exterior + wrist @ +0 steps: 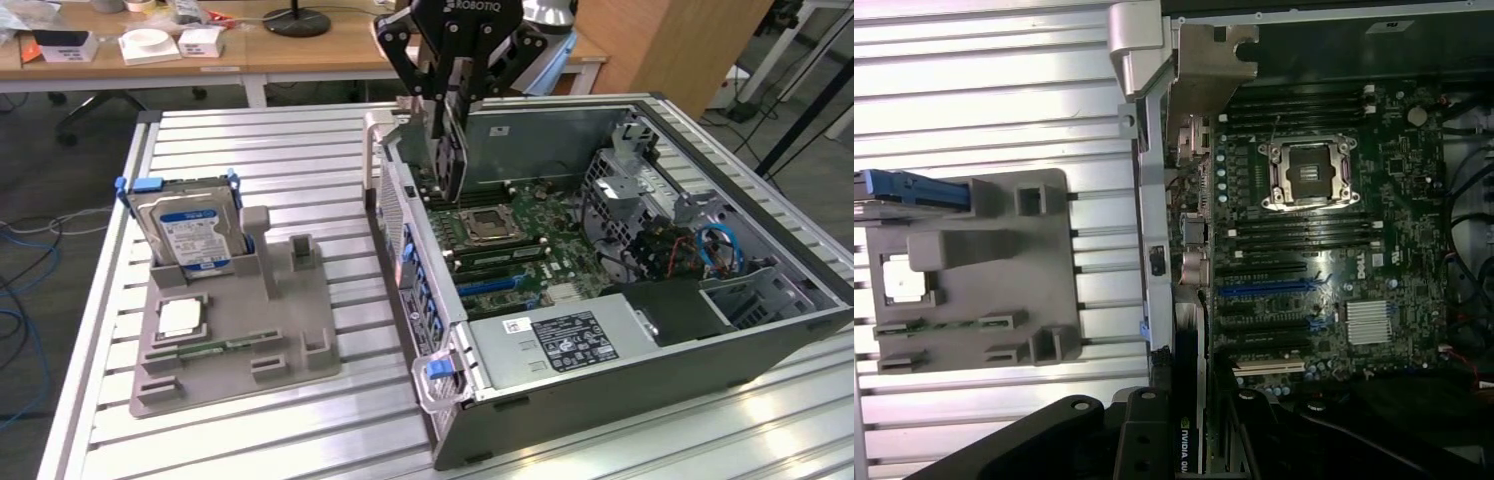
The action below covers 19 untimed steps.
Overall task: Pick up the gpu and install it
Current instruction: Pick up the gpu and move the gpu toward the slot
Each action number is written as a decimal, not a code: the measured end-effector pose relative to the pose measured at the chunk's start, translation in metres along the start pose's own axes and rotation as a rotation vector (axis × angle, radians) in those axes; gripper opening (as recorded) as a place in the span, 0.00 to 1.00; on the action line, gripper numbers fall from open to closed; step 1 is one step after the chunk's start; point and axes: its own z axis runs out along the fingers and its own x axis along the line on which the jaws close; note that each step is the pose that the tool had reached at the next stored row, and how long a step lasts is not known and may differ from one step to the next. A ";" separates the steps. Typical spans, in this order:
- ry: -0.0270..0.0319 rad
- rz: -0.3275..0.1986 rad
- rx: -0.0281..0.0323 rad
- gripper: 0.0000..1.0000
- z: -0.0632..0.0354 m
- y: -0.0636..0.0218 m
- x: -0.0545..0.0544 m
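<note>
The gpu (451, 165), a thin dark card, hangs edge-down between the fingers of my gripper (447, 100), which is shut on it. It is held above the open computer case (641, 330), near the case's wall on the exterior view's left, with its lower end over the motherboard (534, 240) close to the processor socket (481, 225). In the wrist view the gpu (1191, 380) appears edge-on with a white-lettered label, just beside the case's rear wall and in line with the expansion slots (1269, 290). It does not touch the board.
A grey parts holder (227, 330) lies on the slatted metal table (267, 150) at the exterior view's left. In it stand a hard drive (194, 230), a processor chip (178, 318) and a memory stick (220, 350). Drive cages and cables (714, 250) fill the case's far side.
</note>
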 end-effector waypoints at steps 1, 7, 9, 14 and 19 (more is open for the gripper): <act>0.0000 0.000 0.0000 0.26 0.0001 0.0000 0.000; 0.0000 0.000 0.0000 0.26 0.0004 0.0002 -0.002; 0.0000 0.000 0.0000 0.26 0.0005 0.0002 -0.003; 0.0000 0.000 0.0000 0.26 0.0012 0.0004 -0.004; 0.0000 0.000 0.0000 0.26 0.0015 0.0004 -0.005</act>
